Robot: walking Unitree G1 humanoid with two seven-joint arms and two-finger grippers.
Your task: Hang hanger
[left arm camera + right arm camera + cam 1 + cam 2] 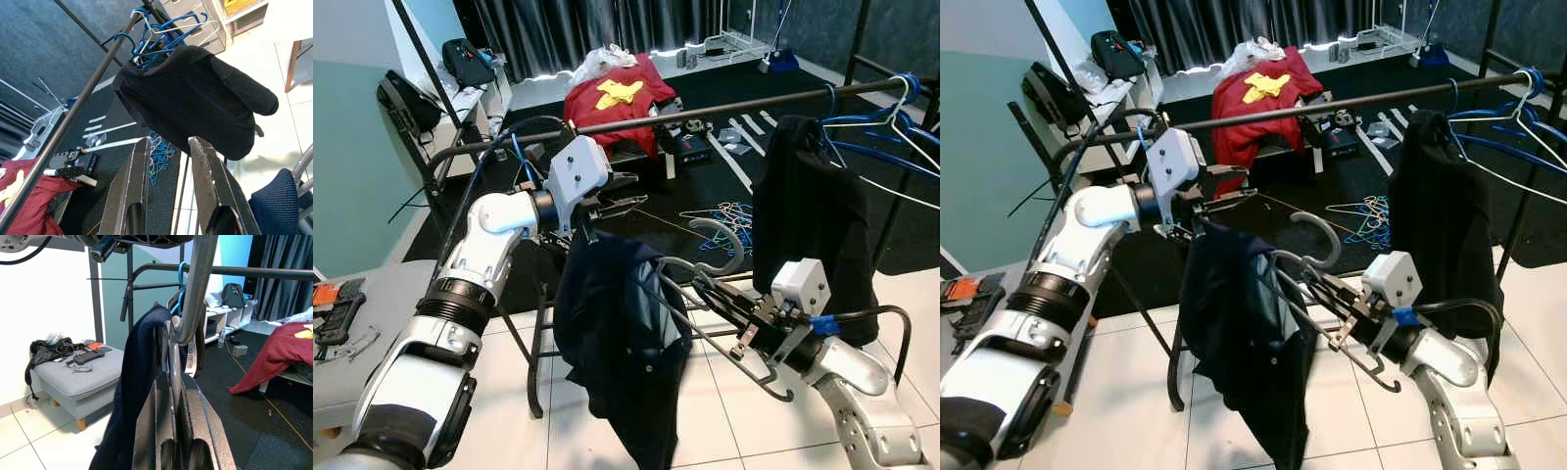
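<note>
Your right gripper (710, 294) is clamped on the grey hanger (705, 257) carrying the navy garment (622, 343), held below the rail (705, 113), hook not over it. Your left gripper (626, 204) has fingers (134, 181) slightly apart, empty, near the garment's top. A black garment (813, 220) and blue hangers (886, 122) hang toward the rail's right end.

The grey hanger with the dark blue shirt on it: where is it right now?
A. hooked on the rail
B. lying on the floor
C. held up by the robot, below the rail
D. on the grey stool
C: the right gripper is shut on the hanger, whose hook hangs free below the rail, the shirt dangling from it.
</note>
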